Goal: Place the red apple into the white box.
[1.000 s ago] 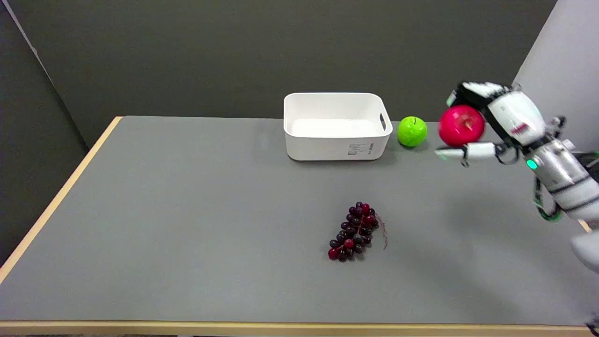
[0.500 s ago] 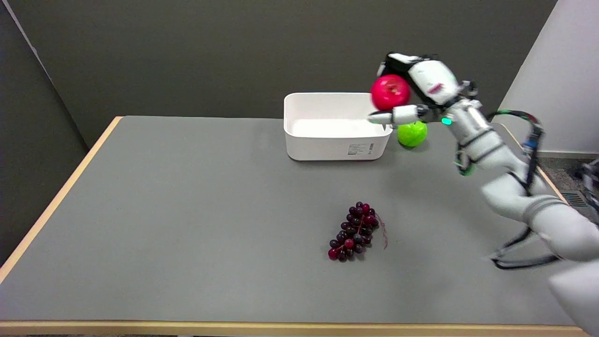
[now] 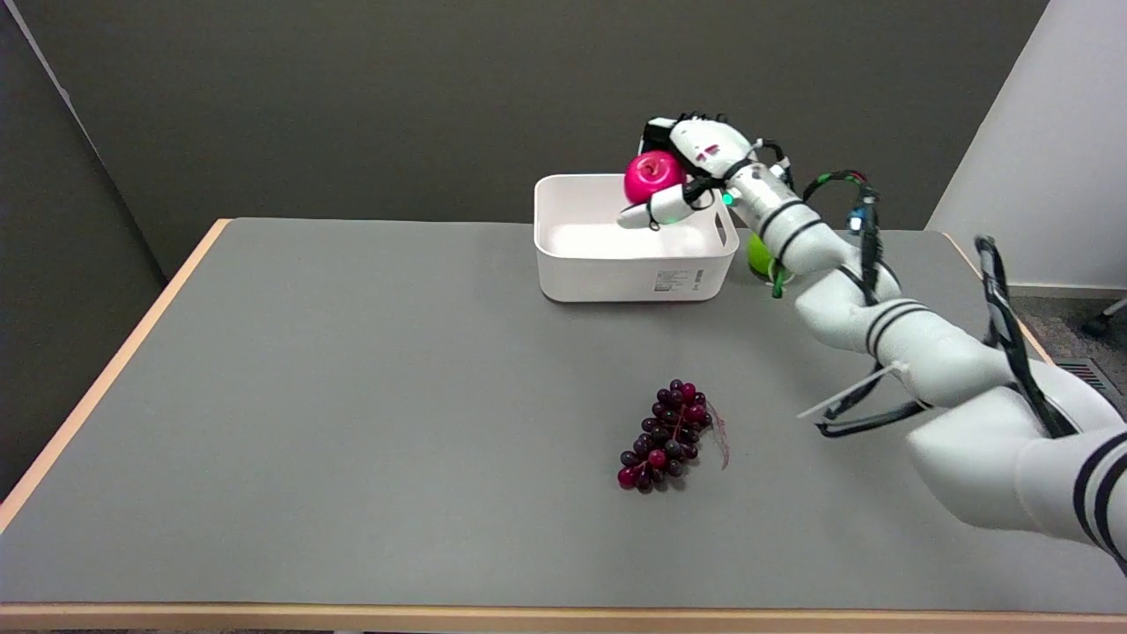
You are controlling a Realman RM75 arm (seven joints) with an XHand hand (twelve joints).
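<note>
Right hand (image 3: pixel 682 167) clasping red apple (image 3: pixel 650 175) above white box (image 3: pixel 634 264), inside its right rim.

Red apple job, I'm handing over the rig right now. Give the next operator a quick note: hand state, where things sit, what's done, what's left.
Right hand: holds the red apple in the air, over the right part of the white box.
White box: at the table's far side, open, nothing seen in it.
Green apple: right of the box, partly hidden by the arm. Grapes: mid-table, nearer the camera.
Done: apple picked up and carried to the box.
Left: lower, release inside, pull the hand away.
</note>
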